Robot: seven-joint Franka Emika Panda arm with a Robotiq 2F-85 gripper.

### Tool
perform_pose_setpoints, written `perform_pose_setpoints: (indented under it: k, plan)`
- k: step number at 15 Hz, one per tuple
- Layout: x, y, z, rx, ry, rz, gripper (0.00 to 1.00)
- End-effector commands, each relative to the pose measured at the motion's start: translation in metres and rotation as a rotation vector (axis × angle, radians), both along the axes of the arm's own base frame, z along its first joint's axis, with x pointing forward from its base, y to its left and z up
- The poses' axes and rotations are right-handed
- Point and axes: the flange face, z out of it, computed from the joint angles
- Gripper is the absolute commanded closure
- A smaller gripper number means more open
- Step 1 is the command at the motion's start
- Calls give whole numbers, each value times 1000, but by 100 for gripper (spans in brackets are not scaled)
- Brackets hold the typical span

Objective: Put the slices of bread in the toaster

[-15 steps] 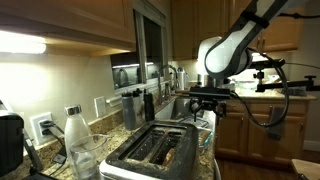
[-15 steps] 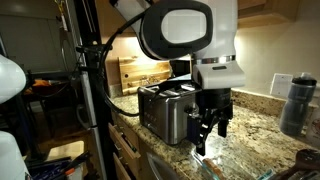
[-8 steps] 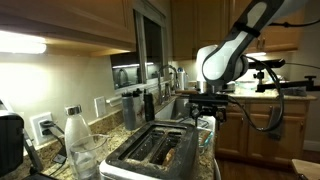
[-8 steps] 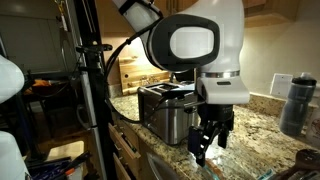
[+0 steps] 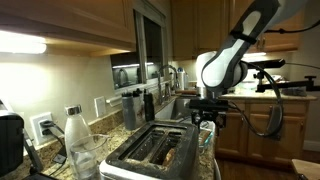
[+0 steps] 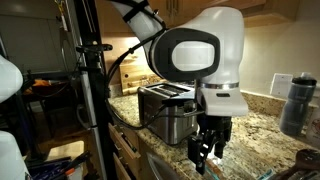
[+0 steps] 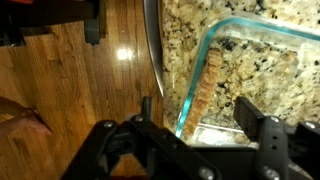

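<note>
Speckled granite counter (image 7: 187, 27), wood floor (image 7: 70, 70); tool (image 7: 197, 110), jaws apart, astride bread slice (image 7: 203, 82) in glass dish (image 7: 270, 27)

A: Seen any change?

B: Yes. Brought the gripper (image 6: 208, 157) down lower than a second ago.

A: Down toward where?

B: Closer to the counter (image 6: 255, 125) right under it. Sits below the top of the toaster (image 6: 160, 115) beside it now. Swung the white arm joint (image 6: 190, 45) above it down and across too.
</note>
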Motion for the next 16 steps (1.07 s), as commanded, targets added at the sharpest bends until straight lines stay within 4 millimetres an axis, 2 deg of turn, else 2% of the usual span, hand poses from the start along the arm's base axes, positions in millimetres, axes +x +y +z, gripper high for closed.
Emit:
perform_pose_setpoints:
  k: [1, 2, 3, 6, 7, 9, 10, 14, 16]
  plan:
    - [2, 0, -5, -8, -12, -26, 25]
    - [3, 0, -5, -8, -11, -25, 24]
    - [3, 0, -6, -9, -10, -25, 33]
    - [4, 1, -6, -12, -8, -22, 11]
    - [5, 1, -6, -14, -8, -21, 12]
    - [8, 1, -3, -19, -10, -19, 27]
    - [10, 1, -2, -23, -13, -16, 41]
    - [16, 2, 2, -30, -23, -14, 67]
    - [18, 1, 2, -32, -24, -15, 65]
